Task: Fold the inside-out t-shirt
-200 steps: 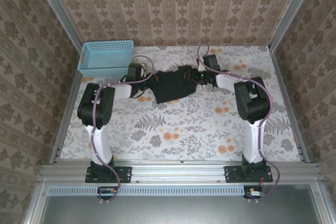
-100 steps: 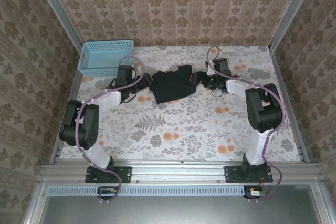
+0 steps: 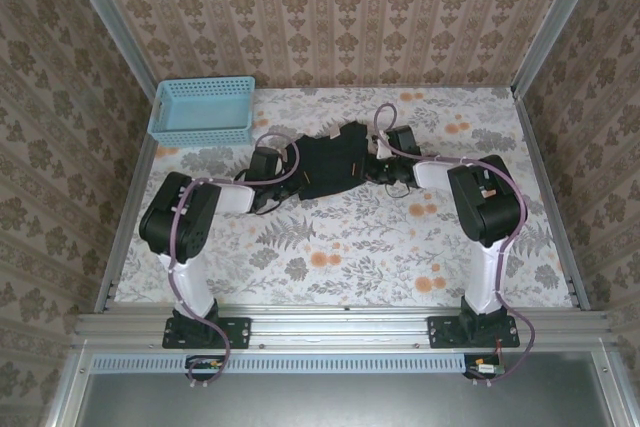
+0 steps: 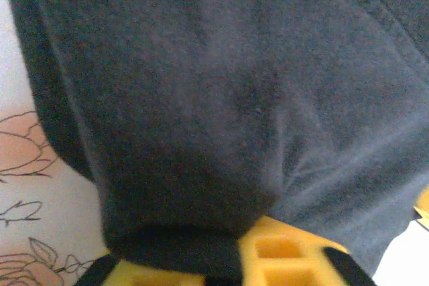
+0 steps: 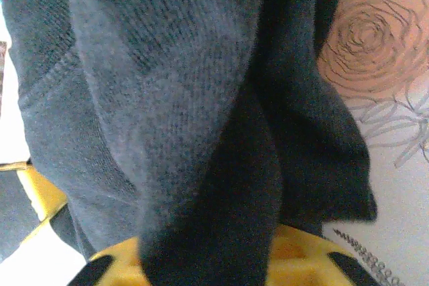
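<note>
Half a second ago my two arms stood wider apart. Now both have swung in, and the left gripper (image 3: 293,173) and right gripper (image 3: 372,161) sit on the left and right edges of the t-shirt (image 3: 330,160). In both wrist views the yellow fingers (image 4: 281,256) are closed narrow on bunched black cloth. The t-shirt lies fairly flat on the table (image 3: 350,237), upper centre of the overhead frame. I count two arms, one t-shirt and one blue basket (image 3: 200,112) at the upper left.
</note>
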Controlling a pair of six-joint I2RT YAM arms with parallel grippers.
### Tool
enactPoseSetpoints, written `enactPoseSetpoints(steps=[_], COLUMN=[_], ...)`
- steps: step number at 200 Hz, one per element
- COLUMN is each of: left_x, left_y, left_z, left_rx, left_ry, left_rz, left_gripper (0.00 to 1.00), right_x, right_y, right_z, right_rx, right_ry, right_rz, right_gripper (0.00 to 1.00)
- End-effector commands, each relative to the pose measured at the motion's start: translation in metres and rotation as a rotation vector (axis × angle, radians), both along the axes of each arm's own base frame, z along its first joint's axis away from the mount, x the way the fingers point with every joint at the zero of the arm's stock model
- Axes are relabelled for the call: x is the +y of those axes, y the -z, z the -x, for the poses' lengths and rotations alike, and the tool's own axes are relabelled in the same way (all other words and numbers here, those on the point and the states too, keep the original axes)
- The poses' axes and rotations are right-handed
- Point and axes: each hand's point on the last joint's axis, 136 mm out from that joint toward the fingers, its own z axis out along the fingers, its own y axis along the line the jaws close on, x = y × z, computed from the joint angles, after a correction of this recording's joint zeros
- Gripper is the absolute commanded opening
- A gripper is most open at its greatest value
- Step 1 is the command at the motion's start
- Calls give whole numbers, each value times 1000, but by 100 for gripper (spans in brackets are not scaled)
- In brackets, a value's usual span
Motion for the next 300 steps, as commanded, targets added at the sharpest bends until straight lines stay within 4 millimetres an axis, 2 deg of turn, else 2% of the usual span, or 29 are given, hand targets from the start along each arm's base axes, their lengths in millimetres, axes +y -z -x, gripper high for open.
enactPoseSetpoints(steps=[1, 18, 28, 32, 44, 50, 56, 69, 89, 98, 103, 121, 130, 149, 165, 187, 219, 237, 251, 275, 300], left_x=[-2, 3, 8, 0, 4, 6, 9, 17, 30, 33, 42, 36, 31, 25, 20, 13, 9, 7, -1, -11, -6], left_y=[-14, -16, -18, -19, -21, -21, -22, -23, -34, -40, -44, -57, -59, -53, -43, -38, -34, -34, -36, -39, -50], left_z=[9, 26, 35, 46, 61, 67, 73, 79, 69, 62, 51, 26, 14, -7, -17, -24, -21, -23, -27, -38, -48], left_rx=[-45, -48, -50, -54, -59, -59, -58, -55, -61, -65, -66, -83, -82, -42, 2, 18, 42, 39, 24, -6, -40], left_ry=[35, 54, 62, 95, 106, 107, 107, 95, 67, 58, 32, 60, 71, 61, 56, 61, 62, 64, 83, 96, 67], left_rz=[34, 28, 16, 8, -28, -46, -58, -74, -101, -119, -123, -113, -110, -117, -130, -113, -137, -129, -90, -31, 14], left_gripper=[8, 3, 1, 1, 1, 1, 3, 16, 25, 32, 36, 47, 50, 52, 54, 52, 53, 53, 46, 39, 36], right_x=[-16, -19, -22, -24, -29, -33, -37, -46, -65, -71, -73, -72, -67, -65, -64, -49, -26, -15, -10, -2, -10], right_y=[5, 11, 12, 11, 8, 4, -1, -12, -36, -48, -53, -66, -67, -54, -43, -37, -40, -41, -44, -55, -62], right_z=[17, 42, 56, 61, 74, 79, 83, 84, 71, 61, 56, 31, 19, -1, -12, -18, -18, -17, -20, -26, -36], right_rx=[42, 85, 95, 95, 93, 88, 78, 56, 1, -27, -40, -57, -49, 4, 40, 57, 58, 62, 54, 25, 7], right_ry=[71, 90, 96, 101, 116, 124, 132, 152, 184, 195, 194, 189, 178, 185, 192, 163, 107, 77, 68, 51, 80], right_rz=[28, 10, 3, 1, 2, 8, 22, 65, 171, 220, 242, 255, 250, 284, 294, 243, 213, 183, 154, 104, 98], right_gripper=[9, 4, 4, 4, 6, 10, 18, 29, 51, 55, 58, 60, 60, 61, 61, 61, 59, 49, 36, 22, 16])
